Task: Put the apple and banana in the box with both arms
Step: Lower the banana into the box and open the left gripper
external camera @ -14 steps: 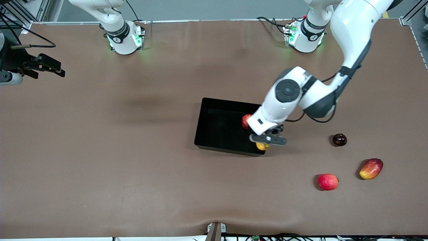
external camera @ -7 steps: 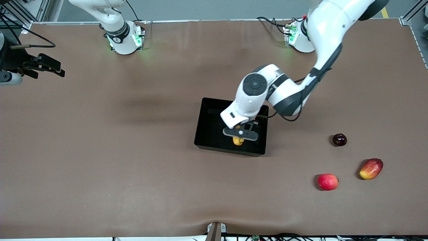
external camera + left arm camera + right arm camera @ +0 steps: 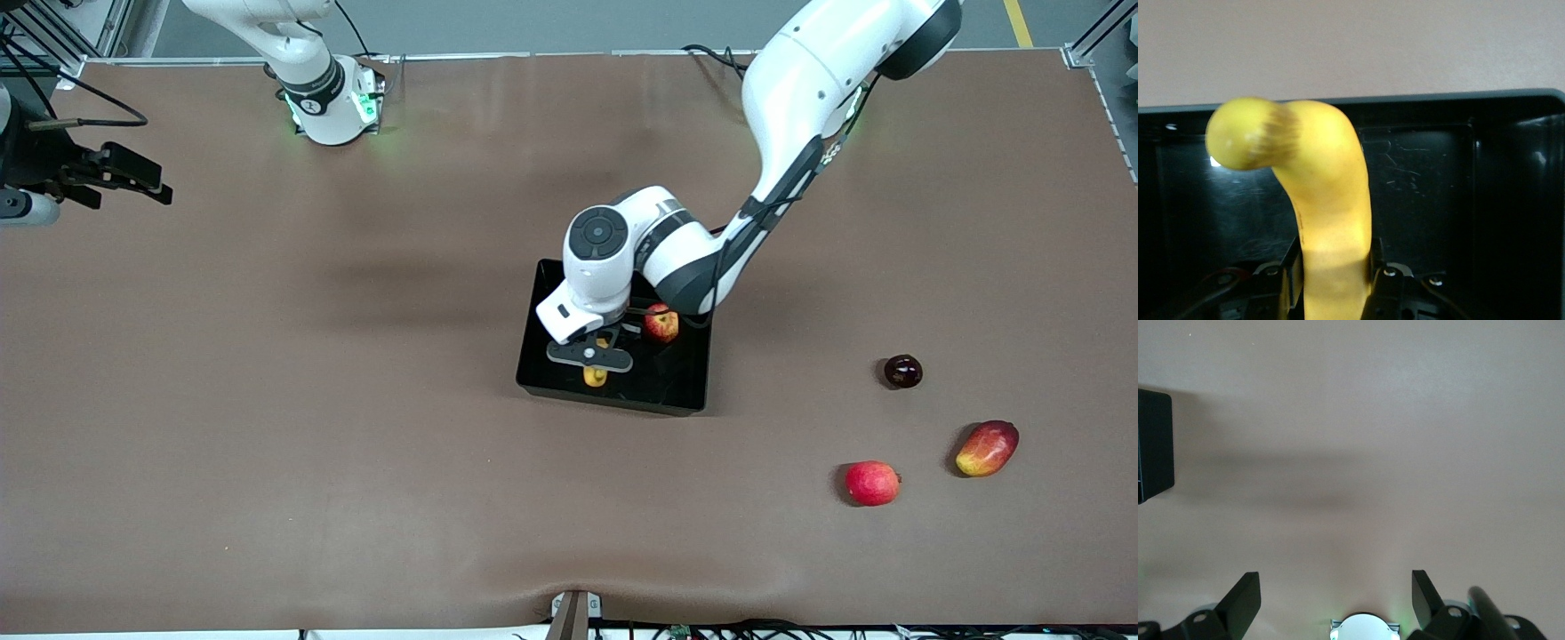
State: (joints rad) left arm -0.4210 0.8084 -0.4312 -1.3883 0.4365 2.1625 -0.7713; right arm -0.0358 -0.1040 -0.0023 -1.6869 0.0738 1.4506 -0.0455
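The banana [image 3: 1328,220] hangs over the interior of the box [image 3: 542,302], clamped between the fingers of the left gripper [image 3: 590,356] and not yet resting on the floor. The wrist view shows the fruit gripped near one end, with most of its length and the darker tip projecting out over the black floor. The apple [image 3: 661,324] already lies inside the box, toward the left arm's end of it, close beside the gripper. Judged risk: because the hold is near one end, the banana may swing or pivot on release; if let go from height it could strike the apple, bounce, or come to rest propped across the box wall. A release lower down, well inside the walls, would reduce this. The right gripper [image 3: 1336,593] waits well apart from the box, over bare table [image 3: 267,444] toward the right arm's end, its fingers spread wide and holding nothing. Outside the box, toward the left arm's end, lie a dark round fruit [image 3: 902,371], a pinkish-red round fruit [image 3: 872,483] and an oval red-and-yellow fruit [image 3: 987,448], none in contact with either arm.
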